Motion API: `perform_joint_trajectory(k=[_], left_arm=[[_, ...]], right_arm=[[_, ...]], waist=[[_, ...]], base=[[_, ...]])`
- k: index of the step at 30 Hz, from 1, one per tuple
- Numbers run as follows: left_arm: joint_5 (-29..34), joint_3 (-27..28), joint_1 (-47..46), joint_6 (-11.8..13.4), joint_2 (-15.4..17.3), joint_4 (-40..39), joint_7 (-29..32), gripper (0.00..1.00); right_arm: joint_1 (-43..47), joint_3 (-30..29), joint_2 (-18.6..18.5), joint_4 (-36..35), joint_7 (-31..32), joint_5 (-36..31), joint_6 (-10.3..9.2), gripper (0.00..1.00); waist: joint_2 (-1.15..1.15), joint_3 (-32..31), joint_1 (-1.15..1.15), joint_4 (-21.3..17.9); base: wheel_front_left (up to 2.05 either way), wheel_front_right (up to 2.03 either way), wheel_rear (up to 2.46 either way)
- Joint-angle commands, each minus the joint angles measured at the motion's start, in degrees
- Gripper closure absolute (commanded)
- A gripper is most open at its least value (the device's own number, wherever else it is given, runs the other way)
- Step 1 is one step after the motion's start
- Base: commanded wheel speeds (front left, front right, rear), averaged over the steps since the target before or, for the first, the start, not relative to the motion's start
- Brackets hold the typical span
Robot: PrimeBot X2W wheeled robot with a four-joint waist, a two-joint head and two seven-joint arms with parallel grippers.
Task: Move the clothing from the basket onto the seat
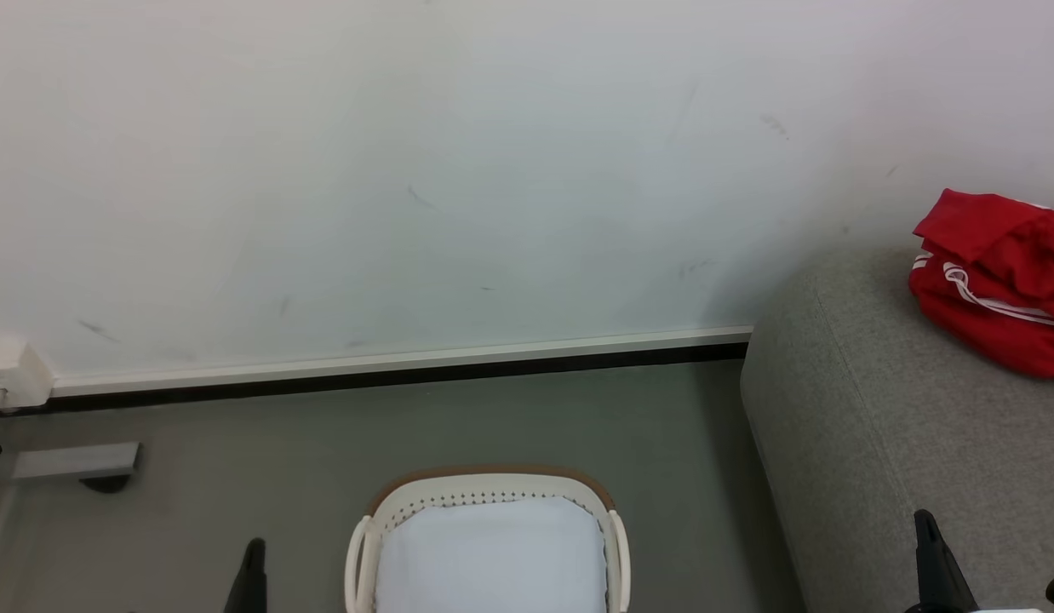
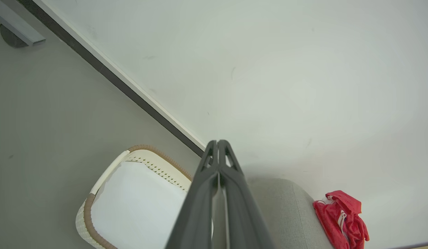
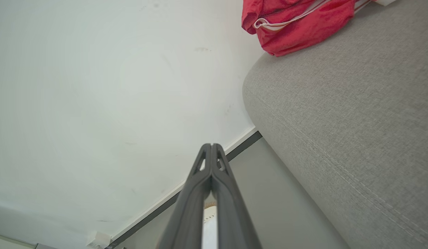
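Observation:
The red clothing (image 1: 999, 285) with white stripe trim lies bunched on the grey sofa seat (image 1: 867, 426) at the right, against the wall; the clothing (image 2: 342, 218) (image 3: 297, 24) is also on the sofa (image 2: 286, 211) (image 3: 355, 114) in both wrist views. The white slatted basket (image 1: 489, 489) with a brown rim stands on the floor at bottom centre, holding just its pale lining (image 1: 493, 558). My left gripper (image 1: 253, 553) is shut and empty left of the basket (image 2: 107, 169); its tips (image 2: 218, 143) are pressed together. My right gripper (image 1: 925, 528) is shut and empty over the sofa's front, tips (image 3: 212, 147) together.
A white wall with a white and black skirting board (image 1: 408, 366) runs behind the basket. A grey metal bracket (image 1: 67, 464) and a white box (image 1: 12, 375) sit at the far left. Grey floor (image 1: 535, 417) lies between basket, wall and sofa.

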Motion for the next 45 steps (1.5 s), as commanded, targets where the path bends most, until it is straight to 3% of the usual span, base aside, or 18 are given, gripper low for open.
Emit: perform_joint_trajectory(k=[1, 45], left_arm=[[-2.2, 0.2, -1.5, -0.1, 0.5, -0.9, 0.5, 1.00], [-27.3, 1.5, -5.3, -0.2, 0.7, -1.7, 7.2, 1.00]], right_arm=[[-1.7, -0.3, -0.5, -0.9, 0.5, 2.1, -0.05, 1.00], [-3.9, -3.2, -0.7, -2.5, 7.2, 28.5, -0.10, 1.00]], waist=[[0.00, 0.0, 0.00, 0.1], [0.00, 0.7, -0.01, 1.8]], base=[[0.00, 0.00, 0.00], [0.00, 0.00, 0.00]])
